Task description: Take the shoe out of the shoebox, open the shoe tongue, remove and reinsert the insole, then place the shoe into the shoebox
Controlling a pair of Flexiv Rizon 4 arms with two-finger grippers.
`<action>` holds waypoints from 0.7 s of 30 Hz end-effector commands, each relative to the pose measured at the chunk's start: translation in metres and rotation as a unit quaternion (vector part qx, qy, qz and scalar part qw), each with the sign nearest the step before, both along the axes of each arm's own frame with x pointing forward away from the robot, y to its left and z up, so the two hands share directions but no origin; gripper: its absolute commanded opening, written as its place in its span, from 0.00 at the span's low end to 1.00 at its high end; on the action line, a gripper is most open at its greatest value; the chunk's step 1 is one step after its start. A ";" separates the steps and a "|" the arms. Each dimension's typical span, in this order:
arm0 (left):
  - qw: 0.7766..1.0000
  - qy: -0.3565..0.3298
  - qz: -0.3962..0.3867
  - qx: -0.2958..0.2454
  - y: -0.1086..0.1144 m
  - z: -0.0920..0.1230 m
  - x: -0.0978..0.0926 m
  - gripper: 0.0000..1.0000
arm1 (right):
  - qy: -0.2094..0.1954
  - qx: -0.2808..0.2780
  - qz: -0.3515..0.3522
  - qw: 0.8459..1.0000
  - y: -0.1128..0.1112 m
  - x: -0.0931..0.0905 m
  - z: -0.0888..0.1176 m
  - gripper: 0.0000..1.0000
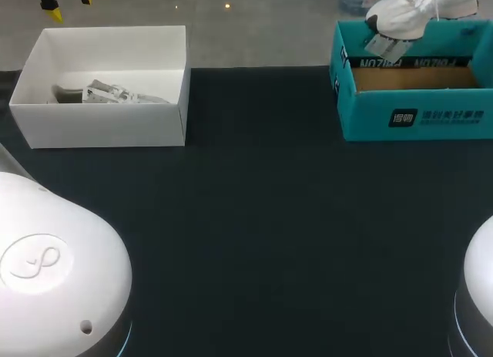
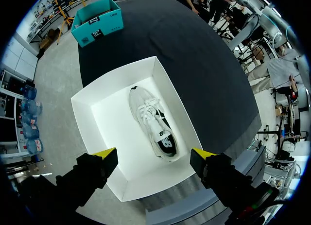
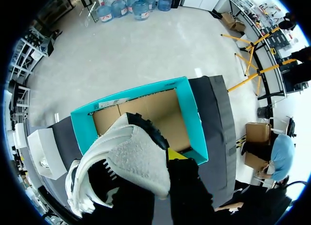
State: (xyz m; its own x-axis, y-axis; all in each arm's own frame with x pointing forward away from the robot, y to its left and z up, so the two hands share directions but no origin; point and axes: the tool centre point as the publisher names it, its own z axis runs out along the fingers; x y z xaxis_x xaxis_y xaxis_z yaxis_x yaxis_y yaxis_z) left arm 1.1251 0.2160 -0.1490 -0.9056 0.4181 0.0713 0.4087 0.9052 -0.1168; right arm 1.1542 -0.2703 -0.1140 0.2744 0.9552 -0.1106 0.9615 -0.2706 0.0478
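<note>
A white shoe [image 1: 408,14] hangs above the back of the teal shoebox [image 1: 416,118], whose brown floor is bare. In the right wrist view my right gripper [image 3: 163,162] is shut on this white shoe [image 3: 126,157] over the teal box [image 3: 192,123]; only one yellow tip shows beside the shoe. A second white shoe [image 1: 115,95] lies in the white box [image 1: 108,129] at the left. My left gripper [image 2: 153,156] hangs open high above that shoe [image 2: 153,123] and the white box [image 2: 112,118], its yellow tips [image 1: 65,6] at the far left.
The dark table top [image 1: 262,234] stretches between the two boxes and toward the front. My arms' white bases stand at the front left [image 1: 54,264] and front right [image 1: 481,295]. The teal box [image 2: 97,23] stands at the table's far corner in the left wrist view.
</note>
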 end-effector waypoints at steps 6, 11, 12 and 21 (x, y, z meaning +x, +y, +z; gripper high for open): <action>1.000 0.001 0.000 0.000 0.000 0.000 0.000 1.00 | -0.044 -0.011 0.004 0.999 0.002 -0.011 0.000 0.00; 1.000 0.001 0.000 0.000 0.000 0.000 0.000 1.00 | -0.044 -0.011 0.004 0.999 0.002 -0.011 0.000 0.00; 1.000 0.001 0.000 0.000 0.000 0.000 0.000 1.00 | -0.044 -0.011 0.004 0.999 0.002 -0.011 0.000 0.00; 1.000 0.001 0.000 0.000 0.000 0.000 0.000 1.00 | -0.038 -0.031 0.007 0.999 0.041 -0.035 0.001 0.00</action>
